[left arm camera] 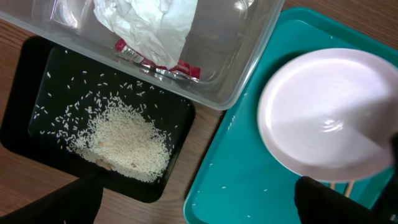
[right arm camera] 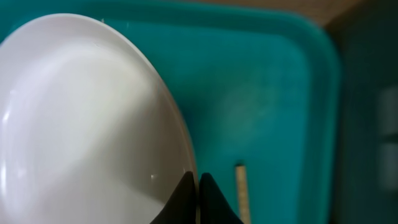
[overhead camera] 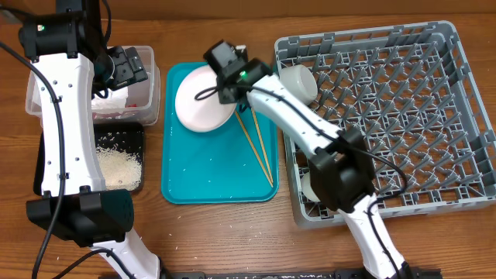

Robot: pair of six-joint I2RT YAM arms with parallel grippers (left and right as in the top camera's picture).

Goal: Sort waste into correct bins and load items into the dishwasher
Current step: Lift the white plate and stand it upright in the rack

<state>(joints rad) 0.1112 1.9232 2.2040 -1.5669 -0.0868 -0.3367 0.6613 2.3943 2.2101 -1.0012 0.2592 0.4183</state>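
— Both arms: how are they posed?
— My right gripper reaches across, clamped on the rim of the plate above the teal tray (chopsticks mostly in view beside my arm). My left gripper hangs spread over the clear tub.

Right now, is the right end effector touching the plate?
Touching. The right wrist view shows the right end effector pinching the plate at its rim.
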